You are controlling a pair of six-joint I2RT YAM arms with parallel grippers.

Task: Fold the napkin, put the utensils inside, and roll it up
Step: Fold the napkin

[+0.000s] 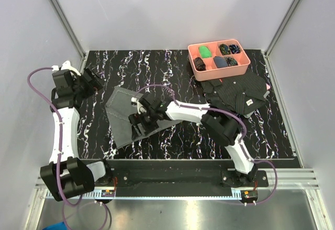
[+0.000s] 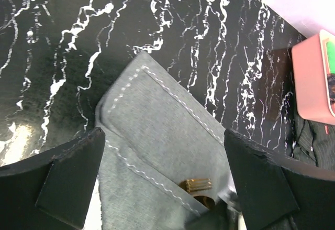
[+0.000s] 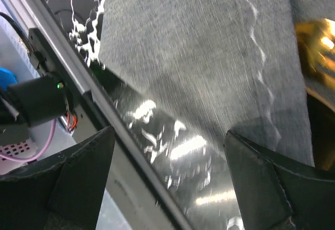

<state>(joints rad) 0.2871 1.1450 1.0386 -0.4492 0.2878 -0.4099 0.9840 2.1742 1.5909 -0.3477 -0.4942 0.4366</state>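
- Left gripper [image 1: 96, 82]: jaws spread wide, nothing between them. It hovers at the far left of the table [image 1: 183, 135], aimed right at the napkin [image 1: 121, 109]. Its arm rises from the near-left base, runs up along the left side and bends at the elbow.
- Right gripper [image 1: 139, 121]: fingers [image 3: 73, 177] spread, pinching nothing, set low over the napkin's near half. Its arm stretches leftward from the near-right base across the middle of the table, with the wrist tipped down.
- Napkin: grey, folded, flat on the table left of centre, one corner pointing to the far left. Pale stitching runs along its edges, and a folded-over layer lies on top.
- Utensil [image 2: 196, 184]: gold, only a short part showing from under the top layer. Whether it is the spoon or the fork cannot be told. The right gripper hides it from above.
- Edges: the napkin's near edge lies close to the table's near edge and its metal rail [image 3: 104, 115], with a strip of table between.
- Room: bare table shows between the napkin and the left gripper, and from the napkin rightward to the black cloth [image 1: 238, 94].
- Tray [image 1: 220, 74]: pink, at the far right, with the cloth just beside its near wall, well apart from the napkin.
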